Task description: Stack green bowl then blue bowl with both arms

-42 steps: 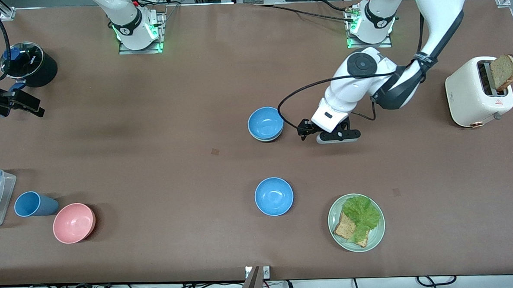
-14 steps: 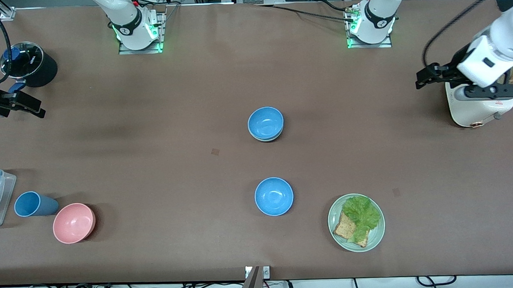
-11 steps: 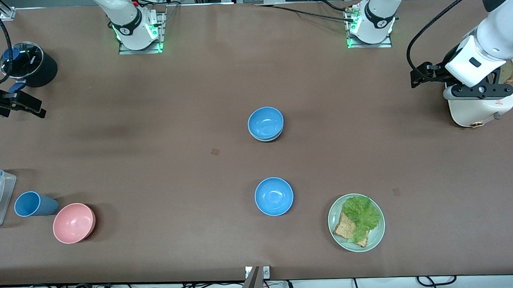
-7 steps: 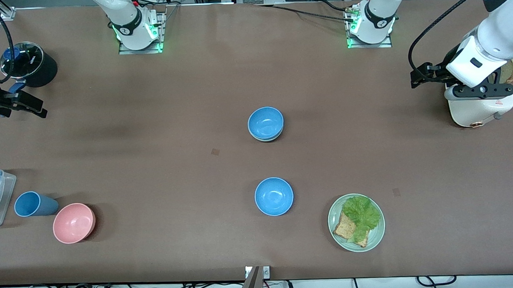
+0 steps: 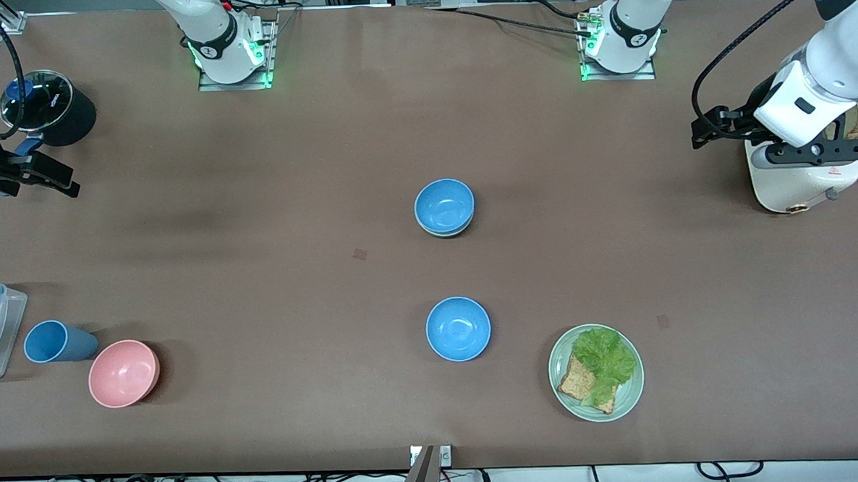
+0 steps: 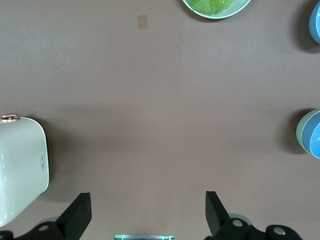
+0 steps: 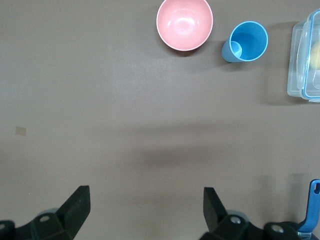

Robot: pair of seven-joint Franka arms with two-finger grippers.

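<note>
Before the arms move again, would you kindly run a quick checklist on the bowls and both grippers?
1. Blue bowl nested in the green bowl at the table's middle: ok.
2. Stack sits level, untouched: ok.
3. Left gripper open, holding nothing, up beside the toaster: ok.
4. Right gripper open, waiting by the black pot: ok.
5. Second blue bowl loose, nearer the front camera than the stack: ok.
6. Whether that bowl must join the stack: cannot tell.
</note>
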